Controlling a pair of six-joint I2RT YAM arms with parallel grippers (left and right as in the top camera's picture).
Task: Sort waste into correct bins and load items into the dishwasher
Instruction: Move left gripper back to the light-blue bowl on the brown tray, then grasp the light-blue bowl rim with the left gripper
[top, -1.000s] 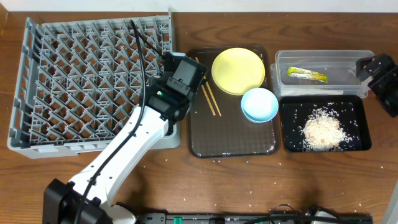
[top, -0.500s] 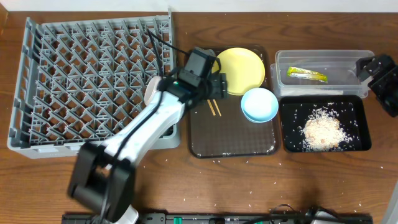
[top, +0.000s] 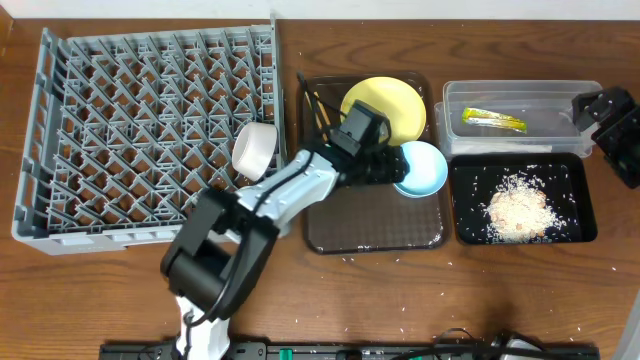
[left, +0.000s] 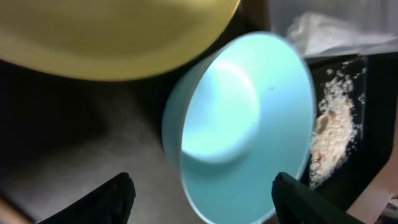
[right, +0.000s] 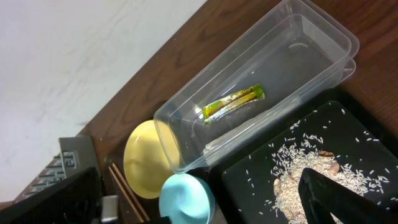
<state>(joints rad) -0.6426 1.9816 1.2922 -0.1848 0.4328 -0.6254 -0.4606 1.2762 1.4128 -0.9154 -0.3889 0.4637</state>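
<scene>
Jaws of left gripper (left: 205, 199) spread wide, empty; light blue bowl (left: 242, 124) dead ahead. Risk: pinch slips on slick rim, bowl skids into yellow plate (left: 112, 37) just beyond.

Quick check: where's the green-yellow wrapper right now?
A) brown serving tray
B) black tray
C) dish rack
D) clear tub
D: the wrapper lies inside the clear tub, while the black tray next to it holds the rice crumbs.
</scene>
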